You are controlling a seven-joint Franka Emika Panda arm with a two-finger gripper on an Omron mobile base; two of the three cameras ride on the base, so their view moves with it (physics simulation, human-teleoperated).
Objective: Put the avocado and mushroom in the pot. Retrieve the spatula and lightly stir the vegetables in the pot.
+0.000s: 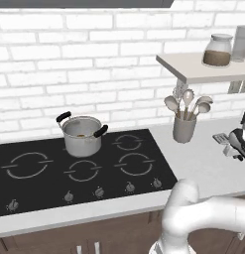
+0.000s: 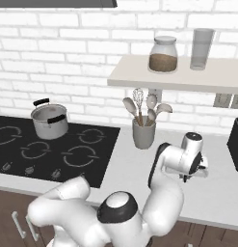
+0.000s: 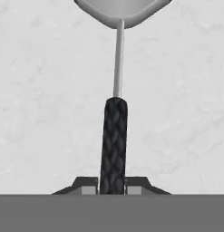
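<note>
Black and knurled, the handle of the spatula (image 3: 114, 140) runs straight up between the two fingertips (image 3: 88, 186) of the gripper (image 3: 113, 186), which sit tight against it on either side: the jaws are nearly closed and have the handle pinched. A thin silver shaft leads on to the head at the top of the hand view. The spatula lies flat on the pale counter (image 1: 203, 158), well to the right of the stove (image 1: 79, 166), so taking it by the handle end leaves the head free for stirring.

One pot (image 1: 82, 135) stands on the stove's rear burner, upright, both black side handles showing. Something small and brownish lies inside; it is too small to say whether both vegetables are there, though I judge they probably are.

One grey cup (image 1: 184, 128) by the wall holds what looks like four pale spoons and ladles, handy to the stove. One shelf (image 2: 178, 77) above carries two things: one jar (image 2: 163, 54) of brown grains and one tall glass (image 2: 202, 48).
</note>
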